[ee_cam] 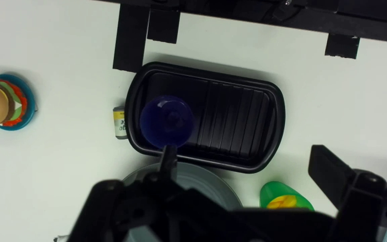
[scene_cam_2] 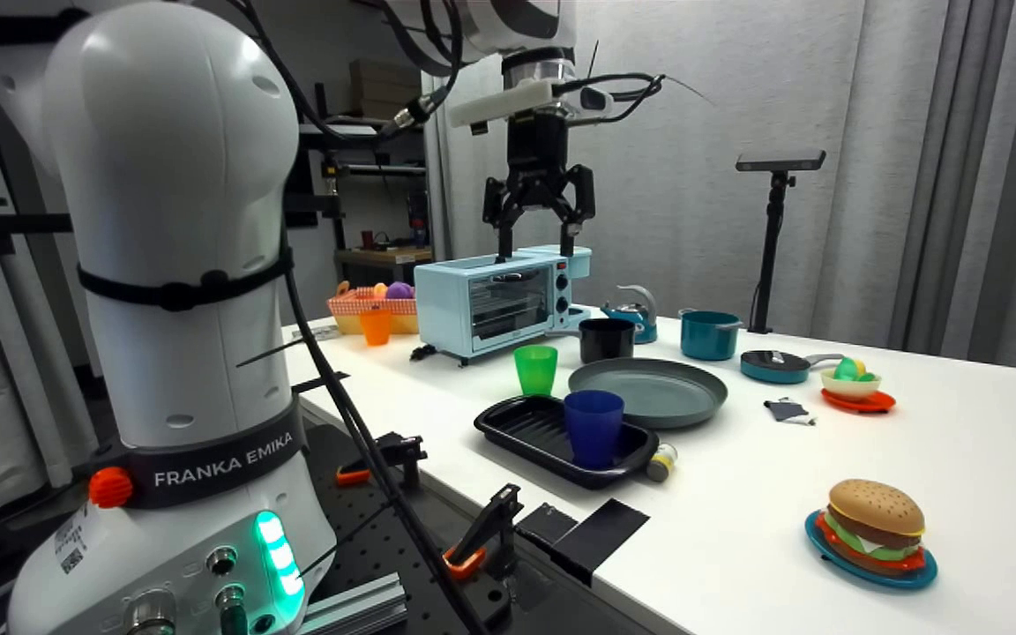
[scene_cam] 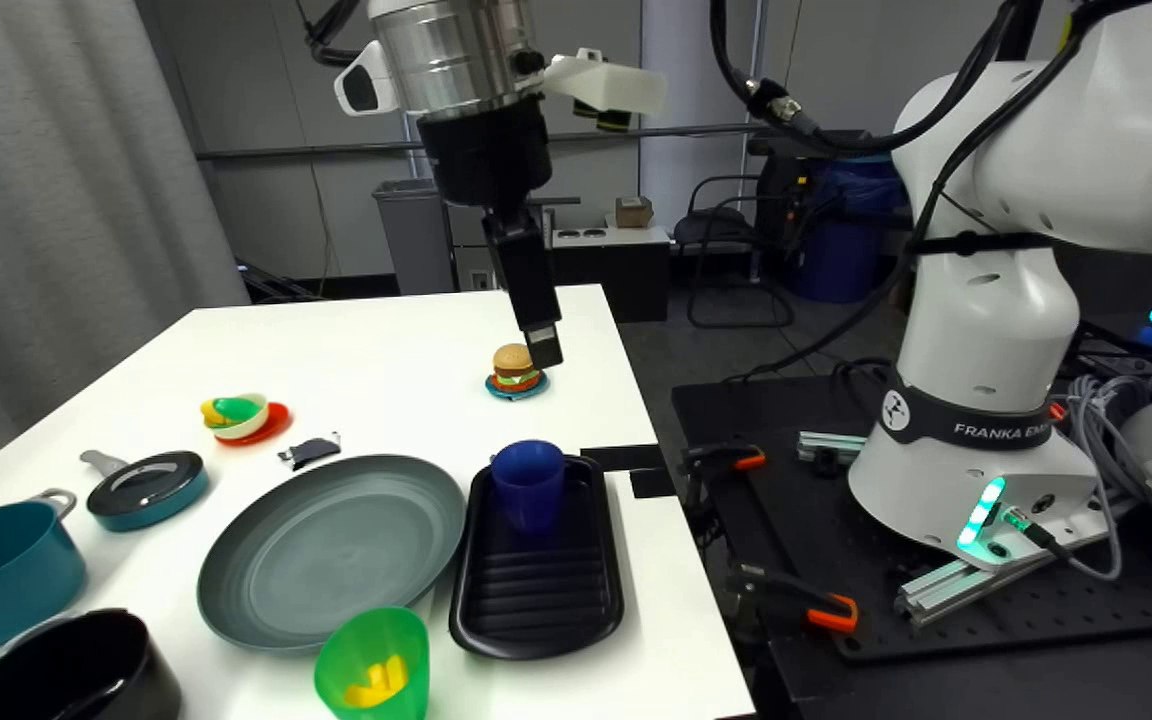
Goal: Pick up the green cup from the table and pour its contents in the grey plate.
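The green cup (scene_cam: 406,635) stands upright on the white table (scene_cam: 386,335), beside the grey plate (scene_cam: 331,555). Its contents, several yellow pieces (scene_cam: 378,683), lie inside it. The cup also shows in an exterior view (scene_cam_2: 535,370) and, partly hidden by the gripper, in the wrist view (ee_cam: 273,189). The plate also shows in an exterior view (scene_cam_2: 662,388) and partly in the wrist view (ee_cam: 203,179). My gripper (scene_cam_2: 535,254) is open and empty, high above the table. In the wrist view its fingers (ee_cam: 244,149) are wide apart, with the cup seen between them, below.
A black tray (scene_cam: 536,610) holding a blue cup (scene_cam: 528,485) lies beside the plate. A black pot (scene_cam_2: 607,339), teal pot (scene_cam_2: 709,337), pan (scene_cam: 148,490) and toaster oven (scene_cam_2: 508,309) stand around. A toy burger (scene_cam_2: 874,529) sits near the table's far end.
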You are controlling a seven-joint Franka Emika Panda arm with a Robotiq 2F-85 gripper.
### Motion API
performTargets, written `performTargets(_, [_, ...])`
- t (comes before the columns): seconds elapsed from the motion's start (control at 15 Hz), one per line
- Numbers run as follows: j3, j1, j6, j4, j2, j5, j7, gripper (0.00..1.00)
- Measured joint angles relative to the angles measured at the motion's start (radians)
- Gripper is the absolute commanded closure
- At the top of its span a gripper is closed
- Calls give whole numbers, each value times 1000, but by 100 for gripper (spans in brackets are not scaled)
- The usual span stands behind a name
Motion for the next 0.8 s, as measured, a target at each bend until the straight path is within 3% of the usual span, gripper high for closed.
performTargets(0.8, [51, 78, 147, 26, 155, 0, -135, 0])
